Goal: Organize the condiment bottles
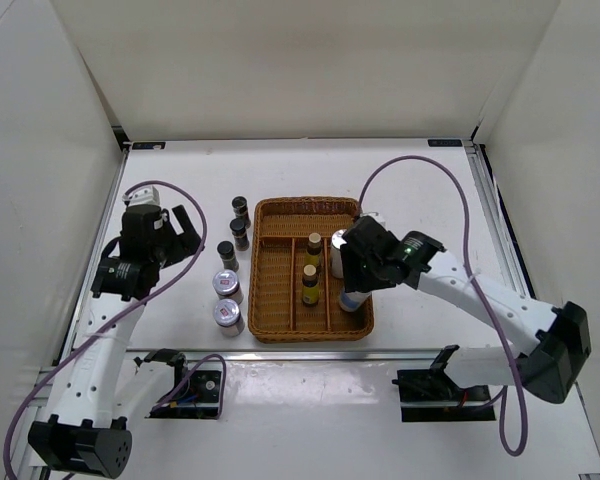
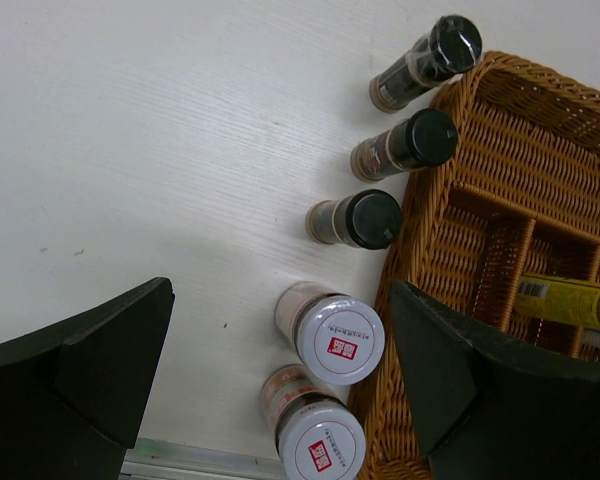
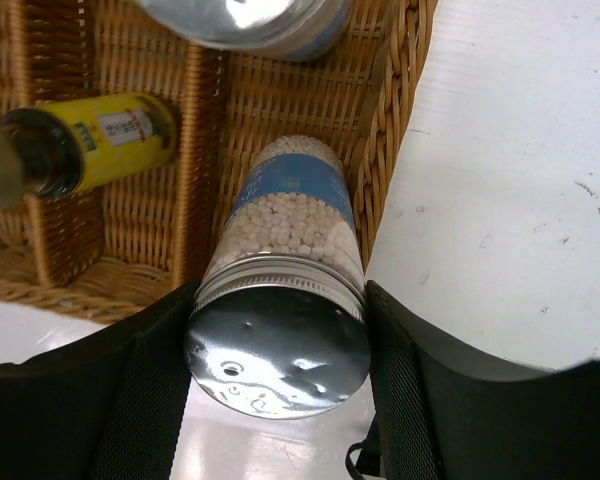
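Observation:
My right gripper (image 1: 360, 272) is shut on a tall silvery-white cylinder (image 3: 285, 215) full of white beads. Its fingers (image 3: 420, 400) press both sides of the lid, and its lower end is inside the right compartment of the wicker basket (image 1: 280, 325). The second cylinder (image 3: 245, 20) stands behind it in the same compartment. Two amber yellow-labelled bottles (image 1: 313, 247) (image 1: 309, 285) stand in the middle compartment. Three black-capped jars (image 2: 365, 218) and two silver-lidded jars (image 2: 338, 340) stand in a row left of the basket. My left gripper (image 2: 280, 300) is open above the bare table left of the jars.
The basket's left compartment (image 1: 275, 270) holds nothing. White walls enclose the table on three sides. A purple cable (image 1: 420, 165) arcs over the table's right rear. The table's near edge strip (image 2: 180, 462) lies just past the nearest silver-lidded jar.

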Available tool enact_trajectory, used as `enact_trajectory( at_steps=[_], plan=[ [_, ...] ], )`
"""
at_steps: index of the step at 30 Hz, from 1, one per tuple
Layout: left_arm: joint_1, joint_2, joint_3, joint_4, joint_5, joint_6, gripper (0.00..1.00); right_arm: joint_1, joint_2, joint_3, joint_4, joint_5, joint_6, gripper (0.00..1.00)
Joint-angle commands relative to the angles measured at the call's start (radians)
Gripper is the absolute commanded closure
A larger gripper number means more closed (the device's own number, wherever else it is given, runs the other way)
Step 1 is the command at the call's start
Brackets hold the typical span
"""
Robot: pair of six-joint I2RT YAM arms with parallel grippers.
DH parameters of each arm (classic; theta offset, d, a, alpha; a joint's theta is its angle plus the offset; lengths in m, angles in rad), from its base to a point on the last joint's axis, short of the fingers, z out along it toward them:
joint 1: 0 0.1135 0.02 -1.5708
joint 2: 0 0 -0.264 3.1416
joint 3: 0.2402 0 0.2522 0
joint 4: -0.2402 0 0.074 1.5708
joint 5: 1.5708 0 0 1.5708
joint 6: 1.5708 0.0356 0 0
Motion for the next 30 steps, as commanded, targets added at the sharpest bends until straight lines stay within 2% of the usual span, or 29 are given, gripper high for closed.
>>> enact_trajectory(
  at_steps=[1,4,5,6,8,9,11,15,16,19,22,27,30],
  plan=[
    [-0.004,0.005,-0.008,-0.009,0.056,-0.016,0.00,0.005,0.029,0.011,0.058,0.060,0.033,0.75],
    [-0.004,0.016,-0.008,-0.009,0.065,-0.016,0.00,0.005,0.057,0.011,0.049,0.060,0.033,0.58],
    [-0.004,0.016,-0.008,-0.009,0.065,-0.025,0.00,0.005,0.069,0.020,0.049,0.060,0.033,0.38],
    [-0.004,0.027,-0.008,-0.009,0.065,-0.025,0.00,0.015,0.080,0.029,0.038,0.071,0.033,0.28],
    [-0.004,0.027,-0.008,-0.009,0.065,-0.034,0.00,0.025,0.080,0.049,-0.003,0.095,0.043,0.20],
    [-0.004,0.027,-0.008,-0.009,0.065,-0.034,0.00,0.037,0.080,0.083,-0.029,0.119,0.055,0.10],
    [-0.027,0.027,-0.017,-0.009,0.036,-0.034,0.00,0.051,0.065,0.129,-0.107,0.207,0.078,0.00],
    [-0.096,-0.007,-0.029,-0.009,-0.017,-0.053,0.00,0.051,0.017,0.282,-0.241,0.296,0.053,0.00],
    [-0.120,-0.007,-0.029,-0.009,-0.018,-0.042,0.00,0.051,-0.004,0.361,-0.278,0.317,0.038,0.00],
    [-0.162,-0.007,-0.040,-0.009,0.024,-0.011,0.00,0.051,-0.076,0.445,-0.407,0.411,0.017,0.00],
    [-0.203,0.020,-0.040,-0.023,0.053,0.001,0.00,0.051,-0.188,0.471,-0.477,0.456,0.007,0.00],
    [-0.222,0.177,-0.002,-0.093,0.062,-0.037,0.00,0.051,-0.369,0.453,-0.507,0.453,-0.002,0.00],
    [-0.222,0.229,0.008,-0.093,0.117,-0.047,0.00,0.051,-0.405,0.424,-0.543,0.485,-0.013,0.00]
  ],
)
